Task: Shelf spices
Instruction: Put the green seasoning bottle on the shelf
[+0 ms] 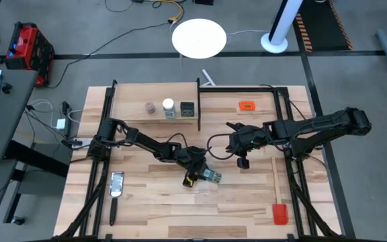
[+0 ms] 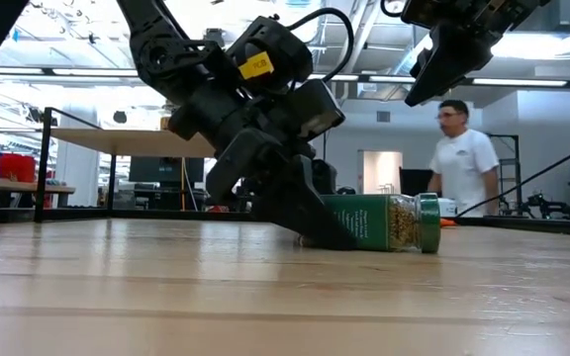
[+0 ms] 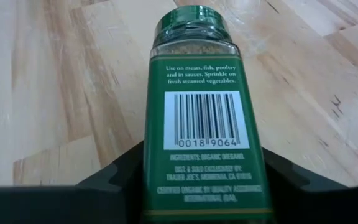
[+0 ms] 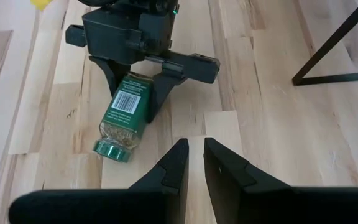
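The green-lidded jar (image 4: 122, 118) lies on its side on the wooden table (image 1: 153, 208), near the middle. Its bottom end sits between the two fingers of the left gripper (image 4: 143, 87), and its lid end sticks out past them. The fingers are spread about as wide as the jar, one on each side; I cannot tell if they squeeze it. The right gripper (image 4: 191, 163) hangs above the table close by, fingers almost together, holding nothing
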You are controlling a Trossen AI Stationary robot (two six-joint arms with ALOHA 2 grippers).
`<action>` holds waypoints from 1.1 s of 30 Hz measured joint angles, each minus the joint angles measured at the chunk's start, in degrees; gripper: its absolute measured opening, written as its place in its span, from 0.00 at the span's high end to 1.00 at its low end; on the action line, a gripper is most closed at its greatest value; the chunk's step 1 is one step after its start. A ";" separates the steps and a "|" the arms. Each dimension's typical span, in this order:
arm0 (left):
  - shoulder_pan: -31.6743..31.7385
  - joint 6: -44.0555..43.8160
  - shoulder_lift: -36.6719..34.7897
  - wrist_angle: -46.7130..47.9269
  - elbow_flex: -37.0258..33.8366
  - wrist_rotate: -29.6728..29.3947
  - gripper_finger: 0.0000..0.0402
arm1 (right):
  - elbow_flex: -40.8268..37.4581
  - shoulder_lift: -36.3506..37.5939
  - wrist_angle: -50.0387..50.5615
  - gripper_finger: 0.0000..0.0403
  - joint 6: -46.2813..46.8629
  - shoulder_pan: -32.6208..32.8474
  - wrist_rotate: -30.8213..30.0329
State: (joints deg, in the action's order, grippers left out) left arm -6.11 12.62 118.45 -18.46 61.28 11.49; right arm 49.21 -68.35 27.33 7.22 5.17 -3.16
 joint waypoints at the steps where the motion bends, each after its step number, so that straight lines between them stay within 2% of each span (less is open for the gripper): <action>1: 0.00 0.00 -0.02 0.02 -0.02 0.04 0.54 | 0.00 0.01 -0.02 0.86 0.00 0.00 0.00; 3: -0.03 -0.27 -0.28 0.19 -0.04 0.02 0.58 | 0.00 0.00 0.00 0.86 -0.03 0.00 0.00; 10: -0.94 -0.36 -2.00 2.13 -0.15 -2.05 0.58 | 0.00 0.00 0.05 0.86 -0.13 0.05 0.00; 17: -5.60 7.67 -10.18 6.61 -0.22 -17.41 0.58 | 0.00 0.00 0.11 0.86 -0.13 0.94 0.02; 19: -7.50 10.90 -13.04 7.33 -0.20 -24.38 0.58 | 0.00 0.00 0.05 0.86 -0.13 0.96 0.02; 21: -9.66 15.40 -15.38 7.38 -0.13 -34.40 0.58 | 0.00 -0.01 0.03 0.86 -0.13 0.96 0.00; 26: -15.50 30.84 -17.53 6.10 -0.11 -68.02 0.58 | -0.02 -0.01 -0.62 0.86 0.22 0.94 -0.11; 28: -16.76 37.72 -17.55 5.21 -0.11 -78.05 0.58 | -0.02 -0.01 -2.56 0.86 0.74 0.94 -0.83; 30: -17.34 41.85 -17.59 5.09 -0.11 -84.64 0.58 | -0.02 -0.01 -5.57 0.86 2.12 0.94 -2.94; 33: -17.50 45.40 -17.55 5.79 -0.11 -89.38 0.58 | -0.02 0.00 -10.83 0.86 2.99 0.98 -4.86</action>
State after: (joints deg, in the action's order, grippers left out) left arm -23.61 58.02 100.90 -12.67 61.17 -77.90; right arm 49.19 -68.35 16.50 10.21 6.15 -8.02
